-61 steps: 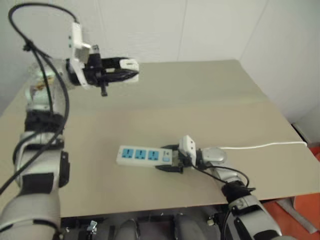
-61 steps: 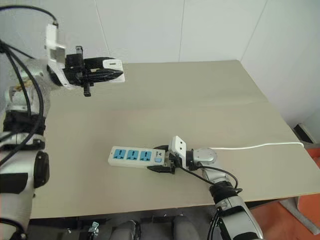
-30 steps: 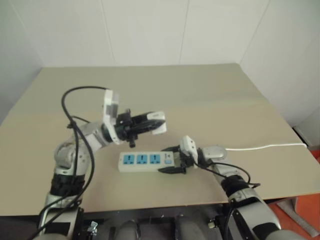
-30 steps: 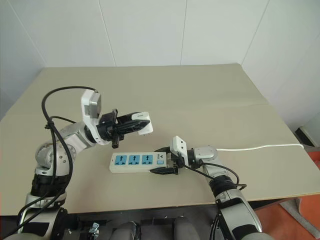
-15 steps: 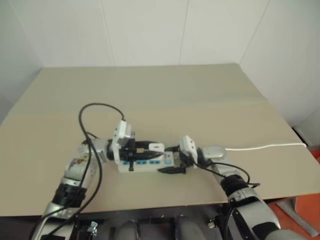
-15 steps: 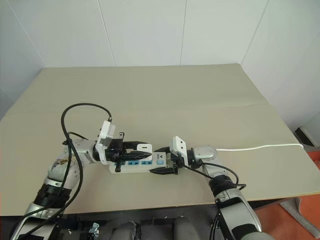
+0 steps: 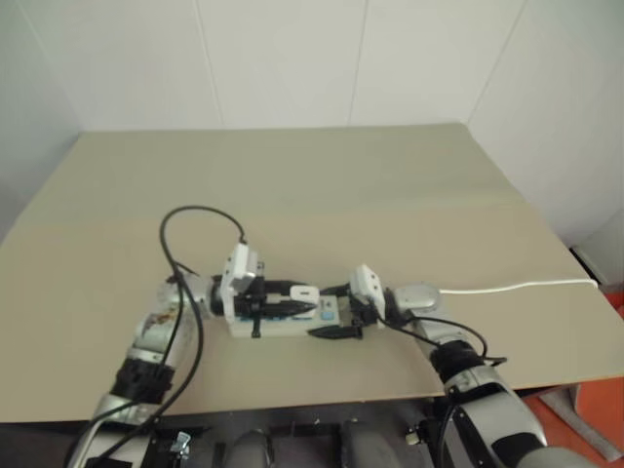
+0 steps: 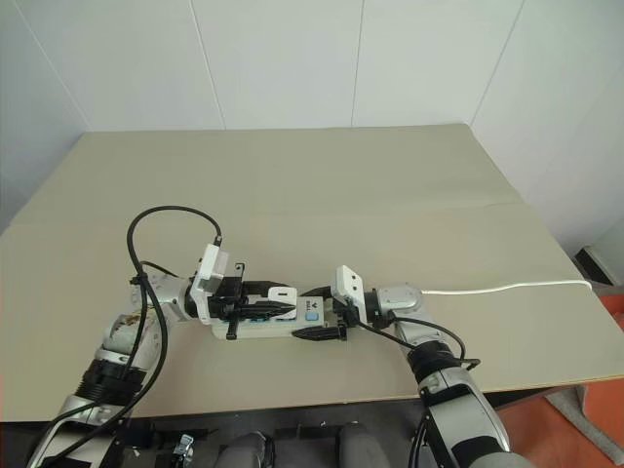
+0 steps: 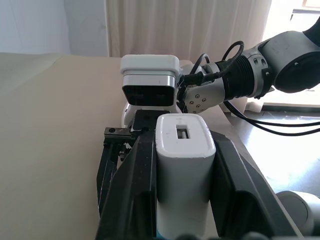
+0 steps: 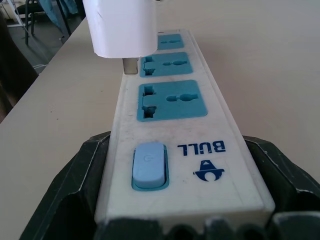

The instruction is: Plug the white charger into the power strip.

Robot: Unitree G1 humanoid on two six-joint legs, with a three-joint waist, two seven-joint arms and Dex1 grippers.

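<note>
2 grippers: left gripper (image 9: 182, 200) clamps white charger (image 9: 183, 160), right gripper (image 10: 182, 200) clamps power strip (image 10: 172, 125).

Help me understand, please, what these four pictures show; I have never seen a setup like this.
It is a two-armed humanoid robot at a beige table. Two pictures look down from its head; the other two come from cameras on its wrists.

On the table lies a white power strip with three blue sockets, its thin cord trailing off to the side. The right gripper grips the strip's switch end, one finger on each side. The left gripper is shut on a small white charger, which it holds just above the strip, a metal prong showing over the middle socket, not yet pushed in.
</note>
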